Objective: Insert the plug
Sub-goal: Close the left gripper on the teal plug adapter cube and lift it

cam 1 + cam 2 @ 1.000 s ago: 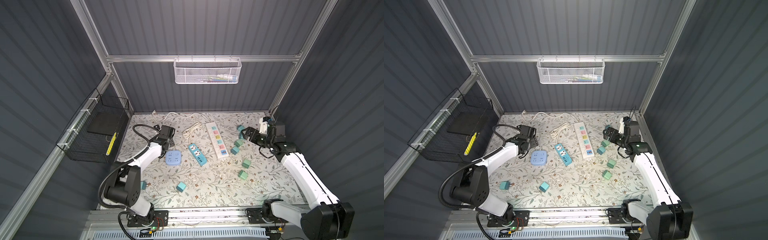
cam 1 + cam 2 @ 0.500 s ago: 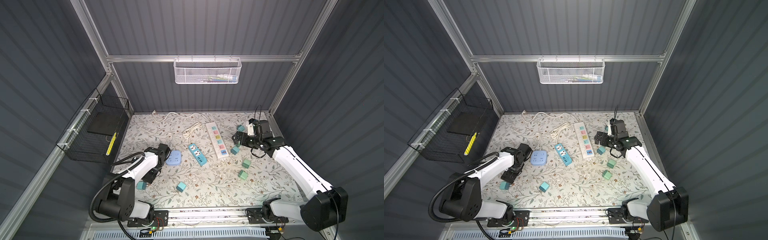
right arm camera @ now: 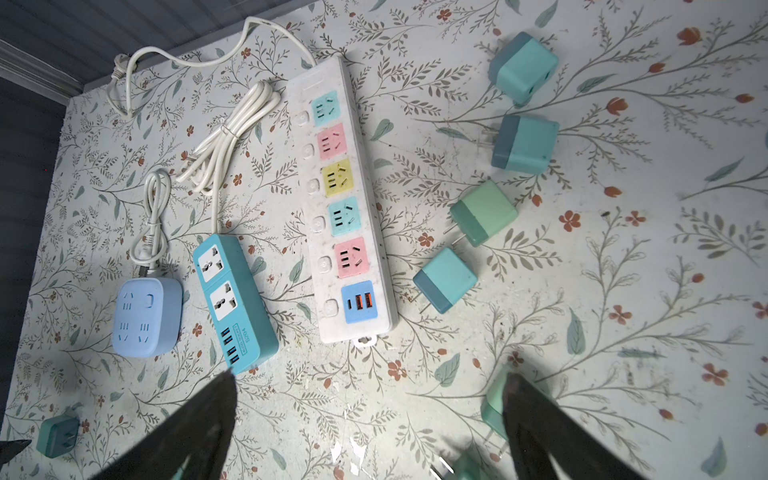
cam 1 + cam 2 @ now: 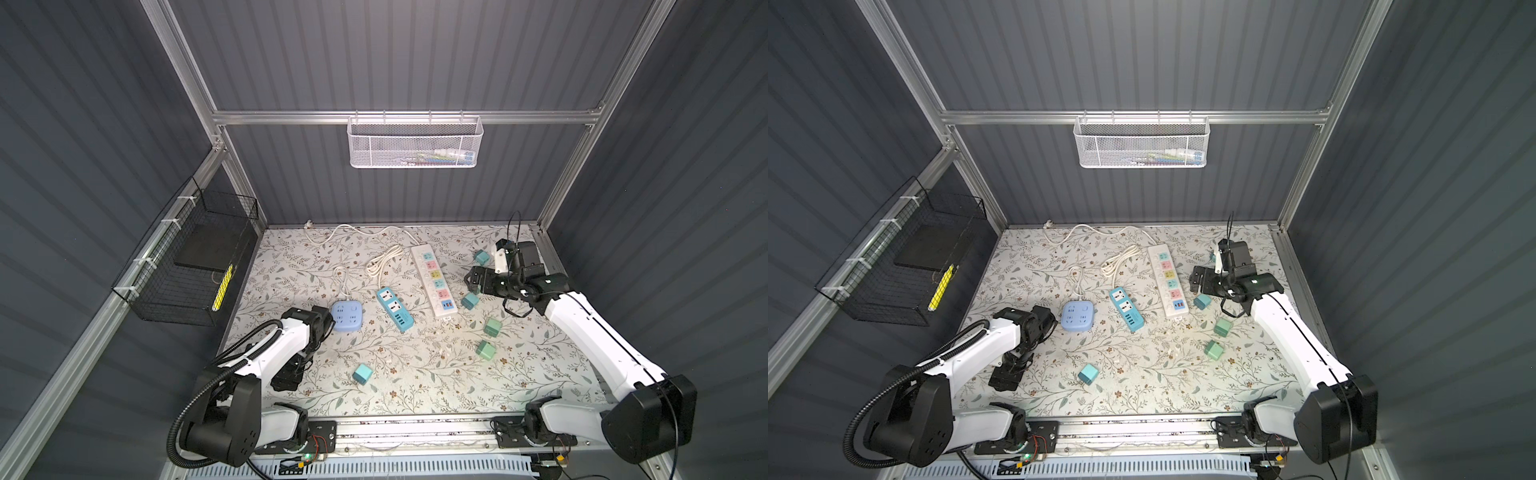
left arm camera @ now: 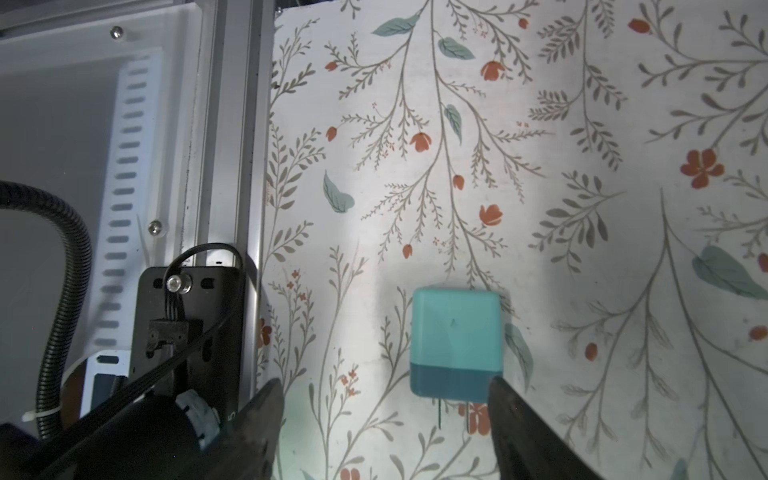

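A teal plug (image 5: 455,340) lies flat on the flowered mat near the front rail, prongs toward my left gripper (image 5: 384,382). That gripper is open, and the plug's body sits just ahead of its tips, close to one finger (image 5: 519,419). In both top views the left gripper (image 4: 286,378) points down at the front left and hides this plug. My right gripper (image 4: 473,283) hangs open and empty beside the white power strip (image 4: 434,282) with coloured sockets. Several more teal and green plugs (image 3: 444,278) lie right of the strip.
A blue strip (image 4: 395,309) and a light-blue square socket (image 4: 347,316) lie left of the white strip, with coiled white cords (image 4: 382,262) behind them. One teal plug (image 4: 362,374) sits mid-front. A black wire basket (image 4: 187,270) hangs on the left wall.
My left arm swung from the back, beside the square socket, to the front left and now stands over a plug. My right gripper moved left toward the white strip and opened a little wider.
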Robot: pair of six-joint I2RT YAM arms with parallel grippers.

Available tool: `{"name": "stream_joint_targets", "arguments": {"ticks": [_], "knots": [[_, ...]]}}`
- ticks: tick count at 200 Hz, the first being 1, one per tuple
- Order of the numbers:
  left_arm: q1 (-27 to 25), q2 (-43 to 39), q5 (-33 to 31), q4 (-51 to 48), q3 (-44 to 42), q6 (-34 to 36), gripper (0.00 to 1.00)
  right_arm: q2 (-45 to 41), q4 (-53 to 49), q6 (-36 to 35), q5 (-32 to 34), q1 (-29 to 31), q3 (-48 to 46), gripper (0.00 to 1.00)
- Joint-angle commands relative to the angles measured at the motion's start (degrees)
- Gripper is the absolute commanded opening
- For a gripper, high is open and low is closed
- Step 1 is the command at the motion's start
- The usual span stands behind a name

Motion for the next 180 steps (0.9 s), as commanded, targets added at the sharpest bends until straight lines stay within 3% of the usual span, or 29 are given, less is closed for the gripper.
{"name": "stream_joint_targets", "arguments": {"ticks": [1,41,125,180], "knots": [[2.88,-2.15,-0.24,0.03,-3.27,0.35,0.77,-0.44,-1.75,-0.93,-0.04,0.73,1.38,0.99],[6.09,-4.14,-0.73,3.33,-5.40,4.13,0.77,0.05,-3.37,-0.66,0.72,2.18,2.56,0.99],[6.23,-2.59,-3.48,19.30,-8.39,13.89,0.77,1.56,-4.61,-0.39,2.15,5.07,5.06,0.99],[6.17,-3.85,-3.28,24.20,-10.81,15.02,0.75,2.08,-4.37,-0.40,2.17,5.65,4.94,0.99]]}}
